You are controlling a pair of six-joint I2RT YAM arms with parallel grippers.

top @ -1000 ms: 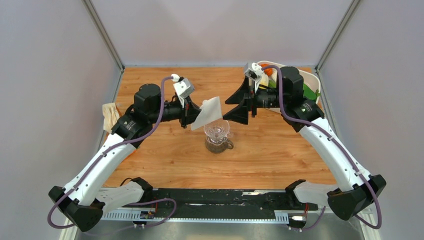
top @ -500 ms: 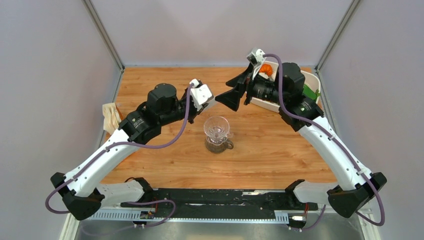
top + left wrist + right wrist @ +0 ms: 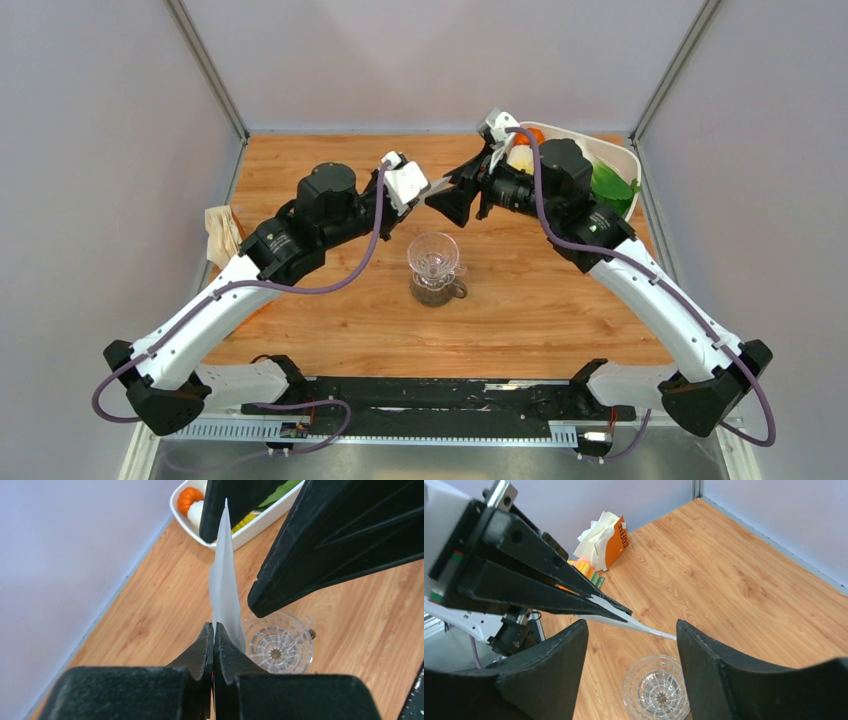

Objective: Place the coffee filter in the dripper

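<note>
Coffee filter (image 3: 222,580), thin floppy paper, is pinched in left gripper (image 3: 213,630); right gripper (image 3: 631,626), spread wide astride it, should nip the free edge lightly

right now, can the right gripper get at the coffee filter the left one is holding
Probably yes: the right gripper is open, a finger on either side of the coffee filter, with nothing between. The left gripper pinches its other end.

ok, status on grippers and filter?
Left gripper shut on coffee filter, held above dripper. Right gripper open, straddling filter's free end. Dripper empty, nothing blocking it.
</note>
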